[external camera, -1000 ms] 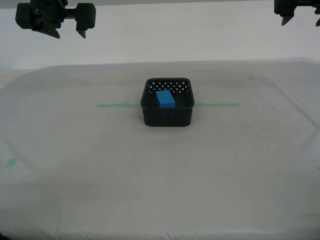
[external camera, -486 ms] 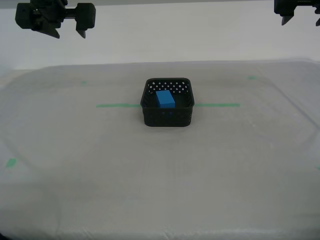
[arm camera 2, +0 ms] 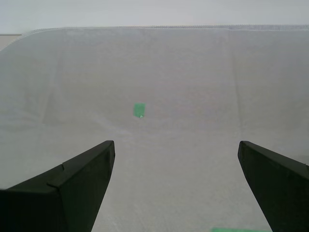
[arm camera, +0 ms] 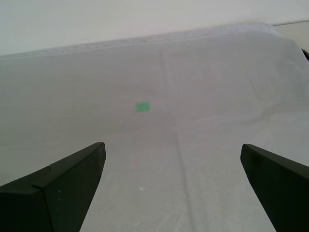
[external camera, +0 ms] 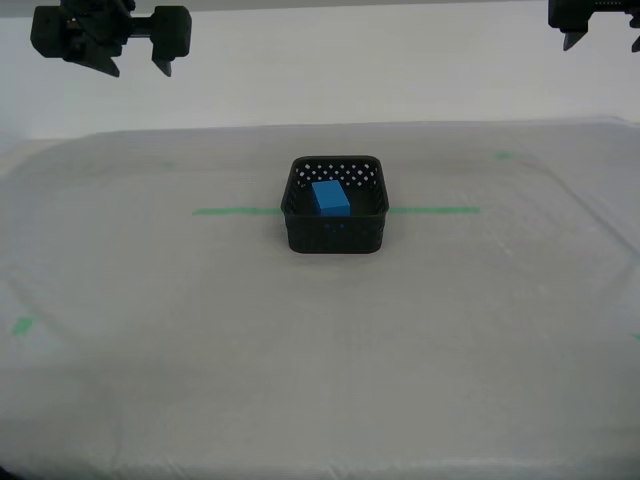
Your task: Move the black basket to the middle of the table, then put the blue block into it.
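My first gripper [arm camera: 173, 186] has its jaws spread wide with nothing between them; past the two dark fingers [arm camera: 55, 186] lies only the pale cloth of the table [arm camera: 207, 96] with a small green tape bit [arm camera: 142, 107] on it. My second gripper [arm camera 2: 176, 181] is likewise parted wide and empty, its fingers [arm camera 2: 63, 186] framing bare cloth and another small green square [arm camera 2: 139, 109], with a sliver of green tape [arm camera 2: 239, 230] showing at the near margin. In the exterior view two arms hang high above the far edge of the tabletop, one gripper [external camera: 135, 62] toward the far corner at the exterior view's left, the other gripper [external camera: 600, 38] toward the far corner at the exterior view's right and partly cut off by the frame; the wrist views do not settle which of them is which. Both are well apart from everything on the table. The black basket [external camera: 336, 241] stands upright near the middle of the tabletop, set across the thin green tape line [external camera: 235, 211] that runs out from both of its sides. The blue block [external camera: 330, 197] lies inside the basket, resting on its floor toward the far wall, slightly askew to the basket's sides. Further small green marks sit on the cloth, one [external camera: 22, 325] near the edge at the exterior view's left and one [external camera: 505, 155] toward the far edge.
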Controlling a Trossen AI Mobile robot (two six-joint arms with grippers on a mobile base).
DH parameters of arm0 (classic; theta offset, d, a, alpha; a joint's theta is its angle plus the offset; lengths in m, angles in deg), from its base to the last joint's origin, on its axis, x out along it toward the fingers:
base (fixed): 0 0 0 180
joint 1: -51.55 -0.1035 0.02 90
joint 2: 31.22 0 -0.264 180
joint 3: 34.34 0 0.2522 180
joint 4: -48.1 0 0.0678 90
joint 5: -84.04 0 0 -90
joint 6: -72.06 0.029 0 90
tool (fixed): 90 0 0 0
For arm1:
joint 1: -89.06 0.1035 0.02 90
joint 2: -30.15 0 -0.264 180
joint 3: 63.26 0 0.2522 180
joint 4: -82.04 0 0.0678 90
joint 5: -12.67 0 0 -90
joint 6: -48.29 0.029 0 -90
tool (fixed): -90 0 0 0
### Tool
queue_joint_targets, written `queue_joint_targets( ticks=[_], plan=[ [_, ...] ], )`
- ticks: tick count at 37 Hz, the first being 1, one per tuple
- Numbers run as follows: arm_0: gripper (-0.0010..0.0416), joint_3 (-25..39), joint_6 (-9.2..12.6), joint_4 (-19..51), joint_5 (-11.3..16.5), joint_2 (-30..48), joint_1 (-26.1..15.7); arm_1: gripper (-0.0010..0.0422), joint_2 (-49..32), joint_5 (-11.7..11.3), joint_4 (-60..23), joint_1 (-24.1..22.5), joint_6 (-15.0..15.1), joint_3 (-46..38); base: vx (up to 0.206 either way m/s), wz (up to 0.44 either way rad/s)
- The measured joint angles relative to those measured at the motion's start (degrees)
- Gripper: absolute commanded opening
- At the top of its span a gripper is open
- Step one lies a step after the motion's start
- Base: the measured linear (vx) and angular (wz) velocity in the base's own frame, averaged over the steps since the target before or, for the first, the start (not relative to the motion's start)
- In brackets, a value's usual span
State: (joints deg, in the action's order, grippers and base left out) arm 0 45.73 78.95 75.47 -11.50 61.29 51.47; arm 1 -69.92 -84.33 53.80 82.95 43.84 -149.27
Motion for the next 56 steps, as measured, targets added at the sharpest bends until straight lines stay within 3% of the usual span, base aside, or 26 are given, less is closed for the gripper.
queue_joint_targets(
  ticks=[56],
  plan=[
    [0.0394,0.0,0.0,0.0,0.0,0.0,0.0,0.035,0.0,0.0,0.0,0.0,0.0,0.0,0.0,0.0]
  ],
)
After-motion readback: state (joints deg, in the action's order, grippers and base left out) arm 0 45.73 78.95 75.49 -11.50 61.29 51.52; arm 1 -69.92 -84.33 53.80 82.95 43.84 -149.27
